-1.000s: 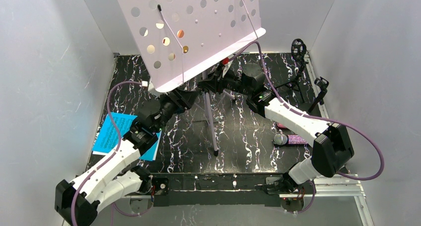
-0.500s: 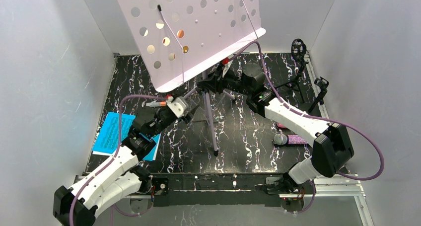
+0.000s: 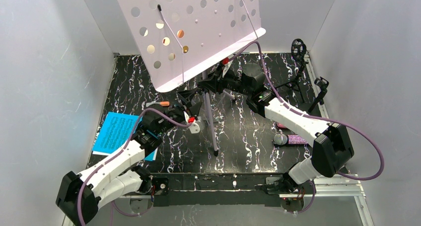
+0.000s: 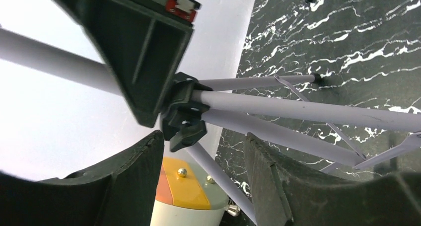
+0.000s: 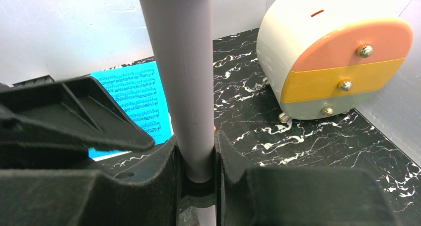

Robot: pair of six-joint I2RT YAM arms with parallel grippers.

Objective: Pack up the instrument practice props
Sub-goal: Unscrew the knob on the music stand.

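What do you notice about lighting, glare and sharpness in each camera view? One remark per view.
Top external view: even light; the lilac music rack looms oversized near the lens, the table stays sharp. Left wrist view: the pale backdrop at left is washed out, the tripod legs crisp. Right wrist view: the pole fills the middle close up; the striped coin bank is well lit, its knobs glinting.
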